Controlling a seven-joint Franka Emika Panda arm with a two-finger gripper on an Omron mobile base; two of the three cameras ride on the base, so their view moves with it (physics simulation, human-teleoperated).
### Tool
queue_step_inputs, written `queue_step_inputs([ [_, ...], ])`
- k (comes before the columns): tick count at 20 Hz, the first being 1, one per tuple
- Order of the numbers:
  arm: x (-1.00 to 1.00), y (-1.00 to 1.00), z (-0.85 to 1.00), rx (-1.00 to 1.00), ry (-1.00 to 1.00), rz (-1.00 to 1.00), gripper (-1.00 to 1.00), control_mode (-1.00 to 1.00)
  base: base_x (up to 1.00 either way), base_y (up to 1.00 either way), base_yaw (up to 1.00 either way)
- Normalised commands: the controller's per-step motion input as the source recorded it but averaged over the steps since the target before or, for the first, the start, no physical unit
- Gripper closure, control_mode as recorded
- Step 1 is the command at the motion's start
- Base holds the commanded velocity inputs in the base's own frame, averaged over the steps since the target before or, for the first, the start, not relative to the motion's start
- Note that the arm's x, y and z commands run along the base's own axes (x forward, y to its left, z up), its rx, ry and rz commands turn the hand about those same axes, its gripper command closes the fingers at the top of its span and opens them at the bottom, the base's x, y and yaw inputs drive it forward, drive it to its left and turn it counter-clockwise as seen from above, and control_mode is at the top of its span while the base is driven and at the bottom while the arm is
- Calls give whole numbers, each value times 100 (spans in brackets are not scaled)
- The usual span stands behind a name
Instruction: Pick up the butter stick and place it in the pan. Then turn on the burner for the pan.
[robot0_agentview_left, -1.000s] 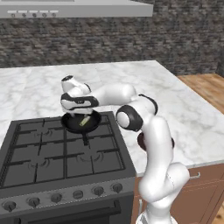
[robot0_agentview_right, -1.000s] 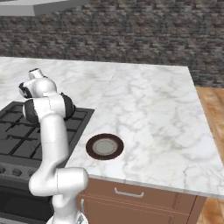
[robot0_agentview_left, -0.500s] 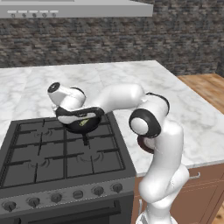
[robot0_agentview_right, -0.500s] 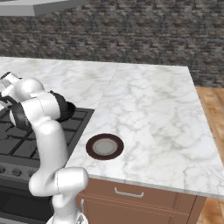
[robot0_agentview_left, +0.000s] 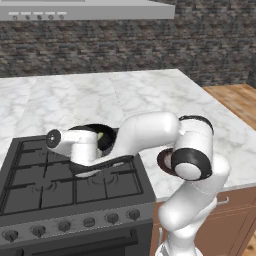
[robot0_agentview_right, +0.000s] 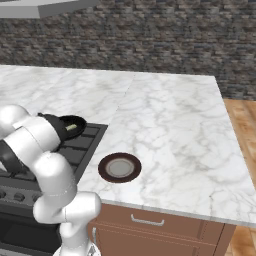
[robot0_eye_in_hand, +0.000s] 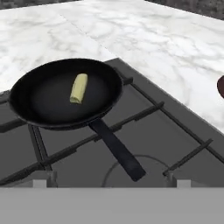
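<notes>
Nearest me, along the stove front, runs a row of round knobs (robot0_agentview_left: 89, 222), small and hard to tell apart, with the oven door below cut off by the frame. Above them lies the black cooktop (robot0_agentview_left: 35, 190) with its square grate bars. The white arm (robot0_agentview_left: 150, 135) reaches low across it to the left, and its bulk covers a good part of the right-hand burners. The hand (robot0_eye_in_hand: 111, 178) hangs low over the grate with its jaws spread wide and nothing between them; only the two pale finger tips (robot0_eye_in_hand: 42, 179) peek up at the bottom of the hand view, far apart. Just past them a burner (robot0_eye_in_hand: 131, 175) ring shows under the bars, partly crossed by the pan's short straight handle. The pan (robot0_eye_in_hand: 65, 94) sits on the grate at the back right of the cooktop, close to the marble tabletop (robot0_agentview_left: 150, 95). The butter stick (robot0_eye_in_hand: 79, 88) lies flat inside the pan, a little off centre, touching nothing but the pan floor. From the left base view the arm hides most of the pan, leaving a dark rim and a pale sliver of butter; from the right base view it is likewise half covered. On the tabletop beside the stove rests a brown-rimmed plate (robot0_agentview_right: 119, 167), partly hidden behind the elbow in the left view. Farther back stands the stone wall (robot0_agentview_right: 150, 40), and the hood (robot0_agentview_left: 85, 10) is clipped at the top.
</notes>
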Motion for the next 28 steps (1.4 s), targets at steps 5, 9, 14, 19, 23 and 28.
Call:
queue_step_inputs([
  [5,-100,0,-10,-7,-27,-4,-100,-100,0,0,0],
  [9,-100,0,-22,-9,-22,-3,-100,-100,0,0,0],
  [14,-100,-8,-51,-3,-11,-5,-100,-100,0,0,0],
  [19,-76,-5,-69,-3,0,-4,-100,-100,0,0,0],
  [23,-50,-13,-70,-2,-4,0,-100,-100,0,0,0],
  [28,-38,-37,-29,-1,-14,1,-100,-100,0,0,0],
])
